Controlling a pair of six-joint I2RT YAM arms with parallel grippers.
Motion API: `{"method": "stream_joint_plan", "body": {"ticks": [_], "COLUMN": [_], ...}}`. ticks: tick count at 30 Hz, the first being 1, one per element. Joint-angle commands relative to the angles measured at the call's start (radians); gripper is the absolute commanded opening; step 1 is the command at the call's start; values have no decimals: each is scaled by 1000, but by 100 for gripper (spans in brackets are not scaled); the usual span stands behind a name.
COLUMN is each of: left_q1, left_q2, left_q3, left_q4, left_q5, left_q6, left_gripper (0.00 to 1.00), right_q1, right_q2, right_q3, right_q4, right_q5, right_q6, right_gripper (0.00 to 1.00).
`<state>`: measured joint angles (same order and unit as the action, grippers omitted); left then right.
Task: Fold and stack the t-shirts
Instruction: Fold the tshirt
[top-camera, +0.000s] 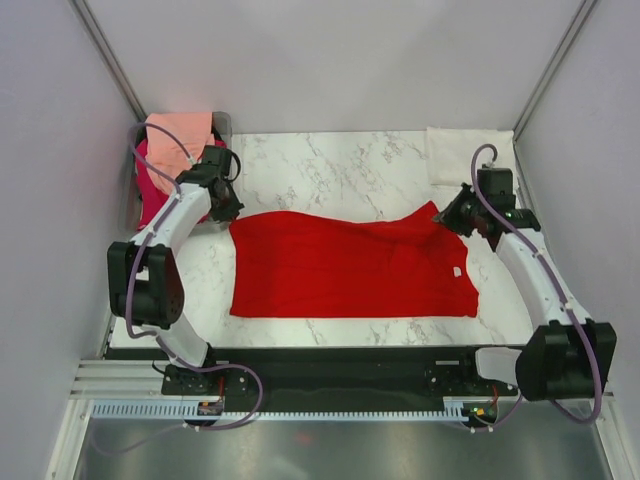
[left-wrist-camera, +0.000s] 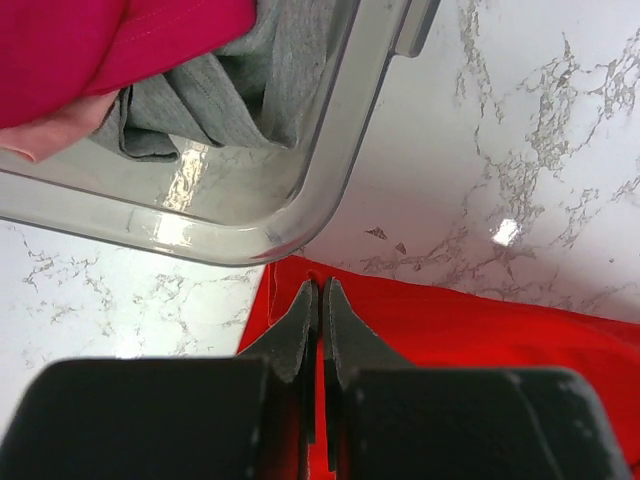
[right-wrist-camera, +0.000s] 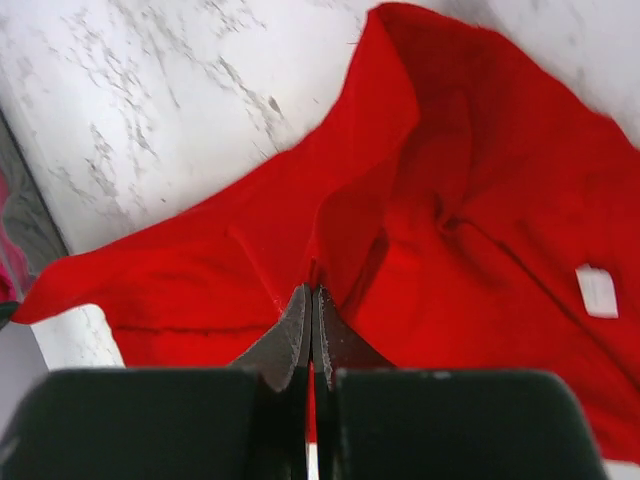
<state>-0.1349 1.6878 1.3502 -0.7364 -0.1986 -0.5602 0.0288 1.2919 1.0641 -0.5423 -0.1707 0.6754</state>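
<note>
The bright red t-shirt (top-camera: 350, 265) lies spread across the marble table, with its white neck tag (top-camera: 456, 271) near its right end. My left gripper (top-camera: 228, 212) is shut and empty above the shirt's far left corner; in the left wrist view the jaws (left-wrist-camera: 320, 285) point at the red edge (left-wrist-camera: 480, 330) right by a clear bin. My right gripper (top-camera: 445, 218) is shut on the far right corner, which is raised into a peak. In the right wrist view the jaws (right-wrist-camera: 311, 292) pinch a fold of red cloth (right-wrist-camera: 450, 200), and the tag (right-wrist-camera: 597, 291) shows to the right.
A clear plastic bin (top-camera: 222, 122) at the far left holds a peach tee (top-camera: 180, 135) and a magenta tee (top-camera: 150, 190); grey cloth (left-wrist-camera: 250, 90) lies in it too. A folded cream-white tee (top-camera: 465, 155) lies at the far right corner. Grey walls enclose the table.
</note>
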Motion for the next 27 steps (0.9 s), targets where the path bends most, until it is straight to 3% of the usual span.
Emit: {"method": "stream_joint_plan", "body": {"ticks": [1,7,18,19,20,21,22,23,25,27], "left_q1": [9,9,8,8,9,9,9,9,9,9], "left_q2": [-60,-85,-187,-203,-253,-279,-313,-371,-427,-485], "left_q3": [-13,-59,-213,-245,-267,-290,-339,-364,-411,-428], "left_q4": [0,8,49,54,60,74,97,110,118,121], "left_q5": [-5,-4,19,16,14,21,24,25,22,27], "left_q6": [40,54,51,48,42,40,40,30,17,2], "left_gripper": [2,2,4,12,20,27,53,69,88,92], "right_q1": [0,0,-1,-3,0,-1,-3,-1,-1,0], "right_q2": [-112,-302,-439,-486,-509,-534,-575,-592,-624,-626], "right_q3": [-76,-174,-228,-255,-272,-289,-317,-328,-343,-342], "right_q4": [-63,-163,-281,-292,-295,-297,-310,-318,-321,-311], "right_q5": [59,137,301,306,298,293,295,300,309,281], "right_q6": [13,18,50,55,55,56,59,62,66,59], "right_gripper": [0,0,0,8,25,63,74,81,83,82]}}
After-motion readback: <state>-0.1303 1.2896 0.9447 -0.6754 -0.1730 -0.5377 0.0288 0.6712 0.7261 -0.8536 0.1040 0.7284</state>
